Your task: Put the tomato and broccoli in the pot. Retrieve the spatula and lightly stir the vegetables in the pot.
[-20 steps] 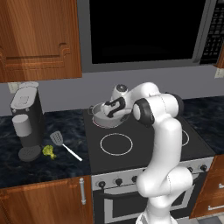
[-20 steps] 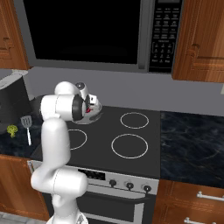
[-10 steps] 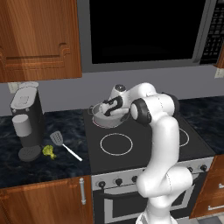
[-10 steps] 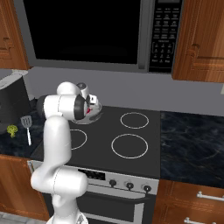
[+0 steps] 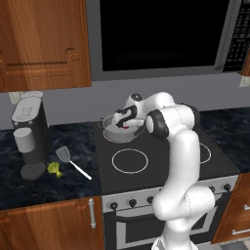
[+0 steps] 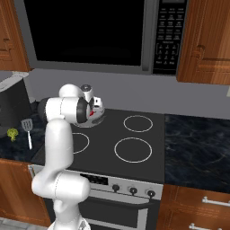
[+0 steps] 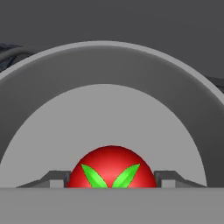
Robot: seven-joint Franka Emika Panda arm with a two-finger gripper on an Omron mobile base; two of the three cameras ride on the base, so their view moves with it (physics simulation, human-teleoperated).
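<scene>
In the hand view the red tomato [image 7: 111, 168], with its green top, sits between my two fingertips [image 7: 59, 178], which touch its sides. It hangs just above the floor of the grey pot [image 7: 105, 50]. From the base, my gripper [image 5: 124, 120] [image 6: 93, 112] reaches down into the pot [image 5: 108, 131] [image 6: 99, 119] on the stove's back left burner. The yellow-green broccoli [image 5: 54, 169] [image 6: 12, 134] lies on the dark counter left of the stove. Beside it lies the spatula [image 5: 73, 163] [image 6: 28, 131], white handle toward the front.
A dark coffee machine [image 5: 29, 134] stands on the counter just behind the broccoli. The black stovetop [image 5: 146, 166] has bare burner rings in front of and to the right of the pot. A microwave [image 6: 112, 31] hangs above the stove.
The arm and the things on the counter have hardly moved. The gripper stays in the pot with the tomato.
</scene>
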